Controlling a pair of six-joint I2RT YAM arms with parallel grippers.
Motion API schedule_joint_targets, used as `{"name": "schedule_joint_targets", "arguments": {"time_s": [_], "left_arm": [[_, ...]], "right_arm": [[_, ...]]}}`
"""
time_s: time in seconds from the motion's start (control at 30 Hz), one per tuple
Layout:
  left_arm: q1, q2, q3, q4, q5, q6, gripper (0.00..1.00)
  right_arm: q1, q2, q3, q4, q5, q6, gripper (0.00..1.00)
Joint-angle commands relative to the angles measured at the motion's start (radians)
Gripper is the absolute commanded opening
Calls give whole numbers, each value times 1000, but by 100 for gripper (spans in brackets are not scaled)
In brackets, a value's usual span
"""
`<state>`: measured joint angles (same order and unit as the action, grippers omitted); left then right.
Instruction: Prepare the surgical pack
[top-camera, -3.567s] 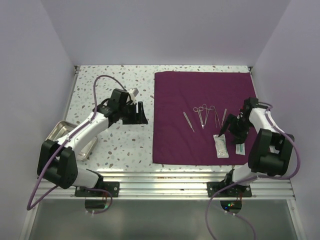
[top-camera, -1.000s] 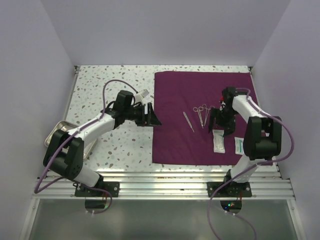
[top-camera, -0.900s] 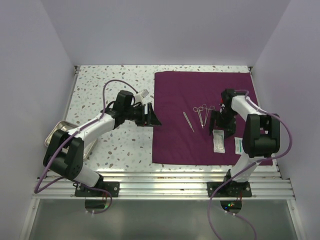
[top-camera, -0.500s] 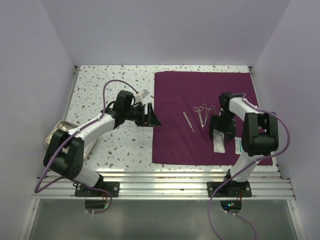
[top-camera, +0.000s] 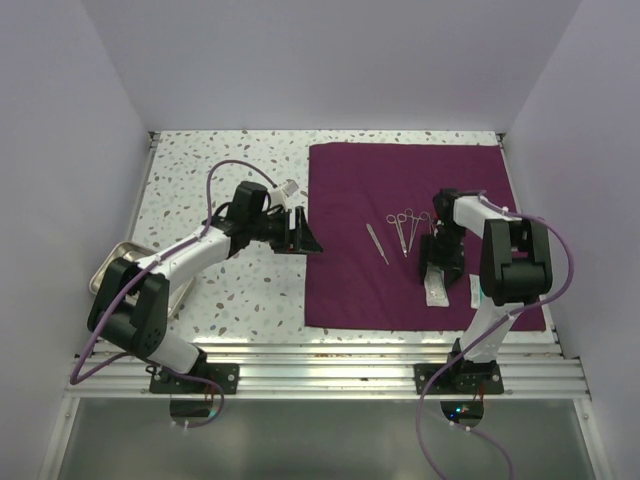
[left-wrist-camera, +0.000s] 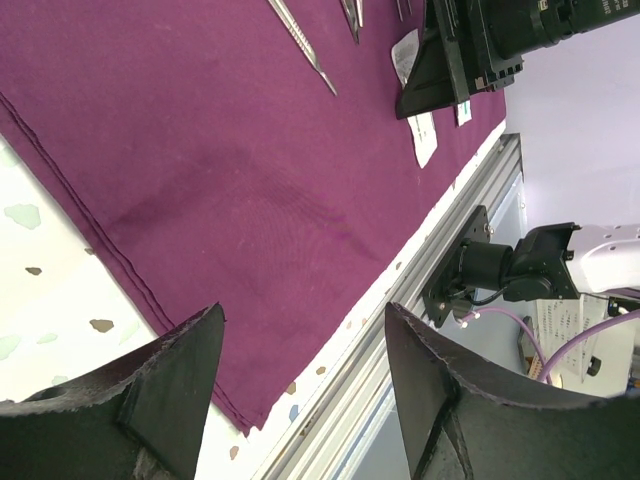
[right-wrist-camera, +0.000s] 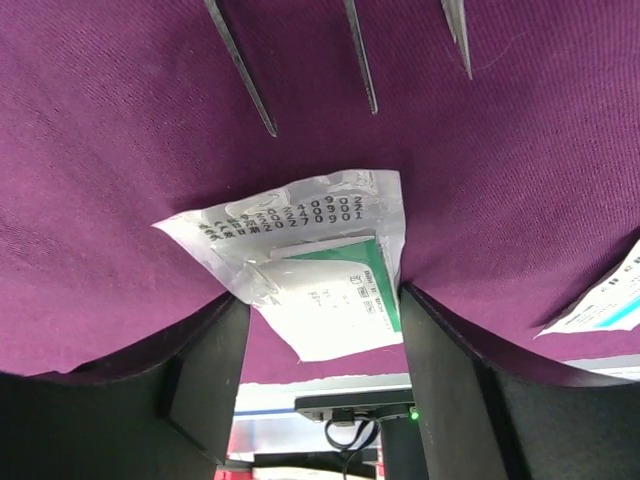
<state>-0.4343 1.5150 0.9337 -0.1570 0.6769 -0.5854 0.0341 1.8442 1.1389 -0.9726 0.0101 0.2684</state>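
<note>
Right gripper straddles a white packet, grip unclear; left gripper gapes empty. The surgical pack lies with its long axis running 12 to 6 o'clock.

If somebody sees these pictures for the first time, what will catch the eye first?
The large dark-purple cloth sheet, covering the right half of the speckled table, stands out first, with thin steel instruments lying near its middle. The right gripper is low over a white packet, one finger on each side of it, and the left gripper is open at the sheet's left edge.
</note>
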Motion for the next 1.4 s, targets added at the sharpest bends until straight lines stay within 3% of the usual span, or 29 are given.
{"name": "schedule_joint_targets", "arguments": {"time_s": [0.0, 0.13, 0.3, 0.67, 1.0, 1.27, 1.37], "left_arm": [[-3, 1, -10, 5, 18, 7, 68], [-3, 1, -13, 2, 18, 7, 68], [-4, 4, -1, 1, 21, 4, 68], [-3, 25, 33, 5, 33, -30, 69], [-4, 50, 66, 86, 90, -183, 69], [-15, 97, 129, 132, 125, -326, 68], [-37, 114, 146, 128, 135, -347, 66]], "right_arm": [[0, 16, 1, 8, 56, -15, 63], [0, 13, 7, 3, 68, -29, 59], [0, -25, 24, -8, 24, -17, 46], [41, -129, 114, -106, -9, -31, 43], [242, -203, 186, -147, -96, -15, 43], [536, -241, 271, -143, -119, 9, 43], [590, -252, 292, -132, -124, 29, 43]]}}
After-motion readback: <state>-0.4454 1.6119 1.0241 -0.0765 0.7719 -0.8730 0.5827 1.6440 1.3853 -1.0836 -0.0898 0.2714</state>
